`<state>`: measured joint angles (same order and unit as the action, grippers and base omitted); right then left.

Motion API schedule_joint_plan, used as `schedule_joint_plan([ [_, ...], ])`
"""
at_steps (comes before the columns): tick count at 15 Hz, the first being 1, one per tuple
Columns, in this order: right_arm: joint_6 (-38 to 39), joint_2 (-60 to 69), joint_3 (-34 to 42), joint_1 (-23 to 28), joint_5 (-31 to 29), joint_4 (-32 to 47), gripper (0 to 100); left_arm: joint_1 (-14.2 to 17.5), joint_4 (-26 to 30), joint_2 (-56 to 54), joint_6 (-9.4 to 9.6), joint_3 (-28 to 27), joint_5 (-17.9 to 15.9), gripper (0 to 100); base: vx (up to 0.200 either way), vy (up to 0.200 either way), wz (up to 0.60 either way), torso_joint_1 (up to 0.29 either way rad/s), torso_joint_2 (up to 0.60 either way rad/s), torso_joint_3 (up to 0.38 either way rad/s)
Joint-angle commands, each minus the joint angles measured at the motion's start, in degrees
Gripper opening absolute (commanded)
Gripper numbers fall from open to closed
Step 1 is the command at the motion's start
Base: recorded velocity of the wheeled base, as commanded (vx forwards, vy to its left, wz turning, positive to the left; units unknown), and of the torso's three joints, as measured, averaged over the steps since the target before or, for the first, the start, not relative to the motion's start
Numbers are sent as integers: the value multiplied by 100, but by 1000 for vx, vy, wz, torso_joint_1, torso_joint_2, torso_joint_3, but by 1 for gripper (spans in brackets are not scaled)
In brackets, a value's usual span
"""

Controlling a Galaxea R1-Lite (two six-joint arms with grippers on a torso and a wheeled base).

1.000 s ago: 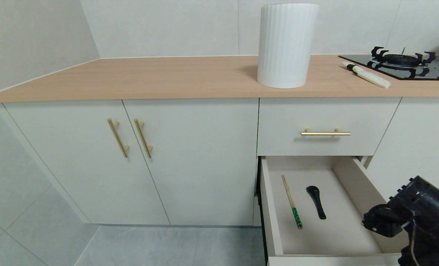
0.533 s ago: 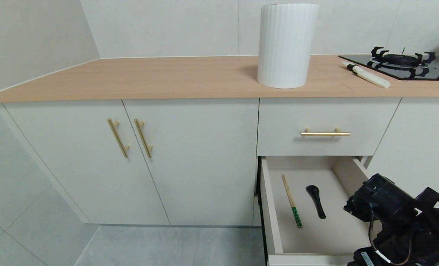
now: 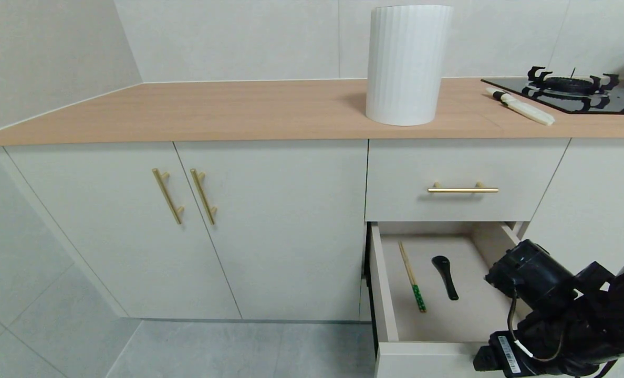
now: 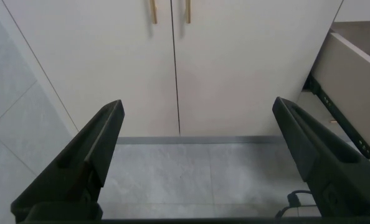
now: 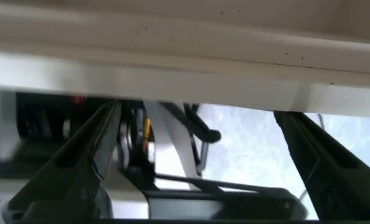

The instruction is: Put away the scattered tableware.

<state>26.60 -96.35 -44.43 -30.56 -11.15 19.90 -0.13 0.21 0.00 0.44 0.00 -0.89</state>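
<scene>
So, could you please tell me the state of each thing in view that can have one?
Lower pale cabinet drawer: pulled open.
Upper pale drawer with brass handle: shut.
Two pale cabinet doors: shut.
Green-tipped wooden chopsticks: lying flat in the lower drawer.
Black spoon: lying flat beside them.
White ribbed cylinder: upright on the wooden counter.
Left pincer: open.
Right pincer: open.

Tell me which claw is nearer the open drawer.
Right. The right claw sits at the front of the drawer; the left claw faces the cabinet doors, off to one side.
</scene>
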Motion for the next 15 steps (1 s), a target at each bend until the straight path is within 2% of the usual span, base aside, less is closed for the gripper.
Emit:
schedule_joint_plan([
  [1, 12, -164, 5, 129, -168, -197, 100, 5, -3, 0, 0, 0, 1, 100, 0, 0, 0, 0, 0, 0],
  [6, 12, -217, 190, 279, -229, -1084, 100, -4, 6, 0, 0, 0, 1, 100, 0, 0, 0, 0, 0, 0],
  [10, 12, -472, 506, 358, -590, -2200, 100, -4, -3, 0, 0, 0, 1, 100, 0, 0, 0, 0, 0, 0],
  [15, 12, -911, 752, 578, -651, -3378, 100, 5, 6, 0, 0, 0, 1, 100, 0, 0, 0, 0, 0, 0],
])
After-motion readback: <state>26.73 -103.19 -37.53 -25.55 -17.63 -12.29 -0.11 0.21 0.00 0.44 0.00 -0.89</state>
